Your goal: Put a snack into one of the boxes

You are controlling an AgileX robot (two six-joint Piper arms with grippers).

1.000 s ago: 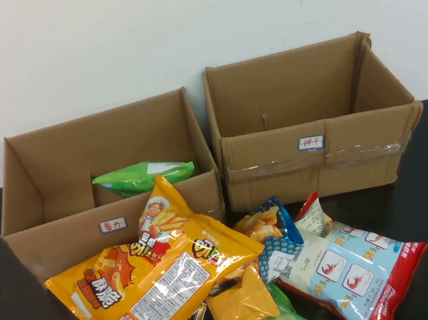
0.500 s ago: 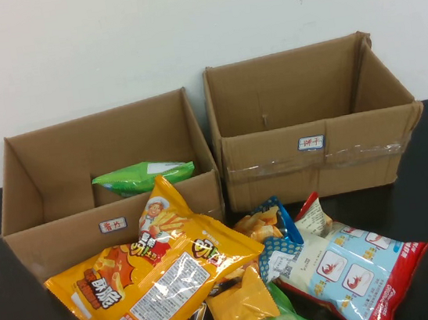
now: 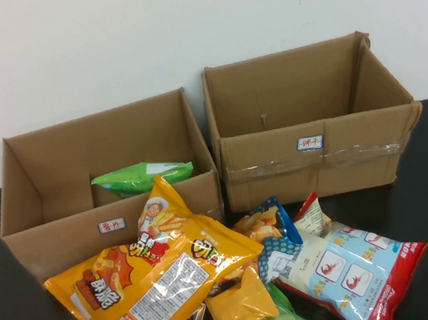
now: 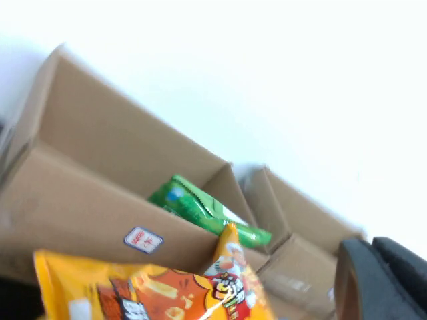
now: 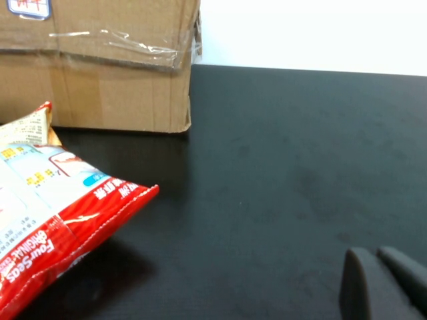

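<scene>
Neither pincer shows from above. The left pincer (image 4: 380,280) faces the big orange crisp bag (image 3: 147,283), lying slantwise before the left cardboard box (image 3: 49,229). The right pincer (image 5: 383,283) hovers over bare black bench (image 5: 280,173) beside that bag pile. Both pincers are shut.

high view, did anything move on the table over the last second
Nothing visibly changed. The green bag lies in the left box, the right box holds no snack that shows, and the orange chip bag tops the pile. Neither hand is in the high view; a dark part shows in each wrist view.
</scene>
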